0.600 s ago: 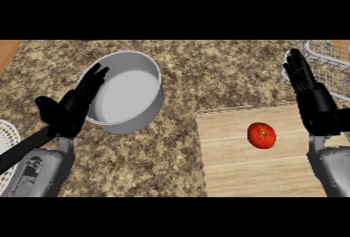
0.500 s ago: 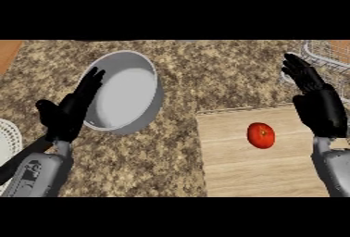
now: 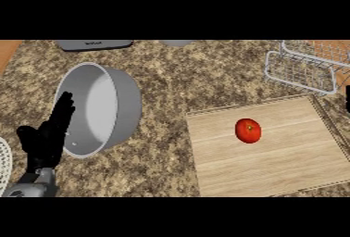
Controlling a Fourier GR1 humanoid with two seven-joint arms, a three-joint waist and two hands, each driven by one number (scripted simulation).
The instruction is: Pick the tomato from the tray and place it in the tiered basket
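Observation:
A red tomato lies on the wooden tray, a little above and left of the tray's middle. The wire tiered basket stands at the top right, just beyond the tray's far corner. My left hand stays open at the lower left with fingers up, in front of the grey bowl's rim and far from the tomato. Only a dark sliver of my right hand shows at the right edge, near the tray's far right corner.
A large grey bowl sits on the speckled stone counter, left of the tray. A grey appliance stands at the back edge. A white ribbed object pokes in at the left edge.
The right hand has moved right, almost out of the view. The left hand has sunk slightly lower left. The tomato lies where it was on the tray.

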